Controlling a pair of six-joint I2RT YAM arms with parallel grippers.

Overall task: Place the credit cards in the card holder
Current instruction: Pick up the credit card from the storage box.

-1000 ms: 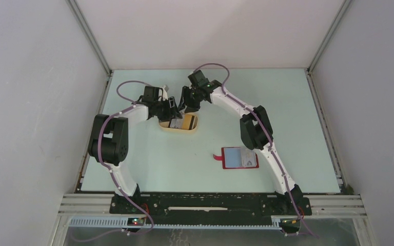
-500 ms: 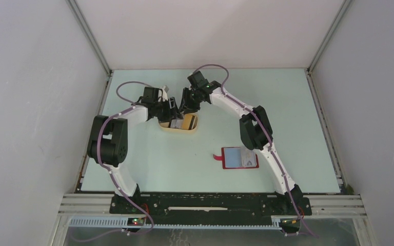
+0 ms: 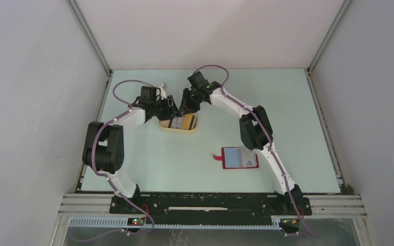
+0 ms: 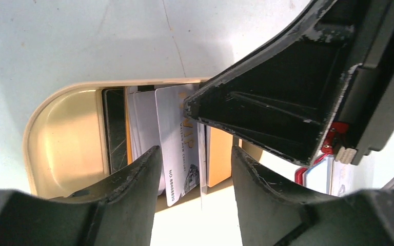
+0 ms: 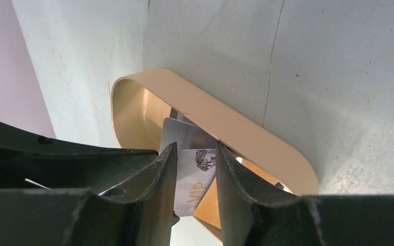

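Several credit cards (image 3: 180, 123) lie stacked in a tan oval dish (image 3: 163, 126) at mid-table. My two grippers meet over it, the left gripper (image 3: 170, 111) from the left and the right gripper (image 3: 186, 108) from the back right. In the left wrist view the open left gripper (image 4: 195, 154) straddles the near ends of a white VIP card (image 4: 177, 148), a card on edge (image 4: 202, 169) and an orange card (image 4: 219, 159). The right gripper (image 5: 196, 148) has its jaws narrowly apart, and the tilted VIP card (image 5: 197, 177) shows in the gap. The red card holder (image 3: 239, 158) lies open, apart from both.
The dish rim (image 5: 246, 136) rises just beyond the right fingers. The right arm's elbow (image 3: 255, 128) hangs over the table near the card holder. Grey walls close in the left, right and back sides.
The right jaws have drawn closer together around the VIP card. The left arm's elbow has swung out to the left, and its gripper has stayed at the dish.
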